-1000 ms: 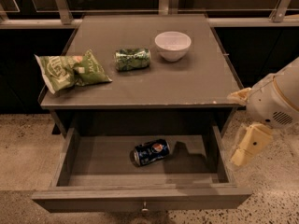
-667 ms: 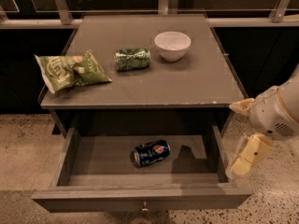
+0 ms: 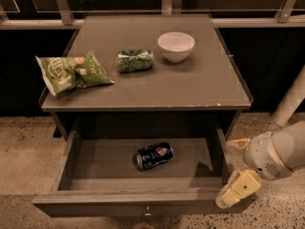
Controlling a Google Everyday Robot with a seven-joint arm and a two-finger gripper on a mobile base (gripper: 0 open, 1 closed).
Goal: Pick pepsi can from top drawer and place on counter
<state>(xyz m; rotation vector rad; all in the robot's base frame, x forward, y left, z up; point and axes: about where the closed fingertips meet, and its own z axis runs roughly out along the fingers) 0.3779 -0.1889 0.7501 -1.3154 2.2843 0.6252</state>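
The pepsi can [image 3: 154,156] lies on its side in the middle of the open top drawer [image 3: 143,197], logo facing up. The counter [image 3: 190,85] is the tabletop above the drawer. My gripper [image 3: 234,168] is at the lower right, just outside the drawer's right wall and front corner, well to the right of the can. It is open and empty, with one cream finger [image 3: 238,190] low by the drawer front and the other [image 3: 238,143] higher up.
On the counter lie a green patterned can [image 3: 135,60], a white bowl [image 3: 176,46] and a green chip bag [image 3: 71,72]. A railing runs behind the counter. Speckled floor surrounds the cabinet.
The gripper has dropped lower beside the drawer's right side. The can and the things on the counter have not moved.
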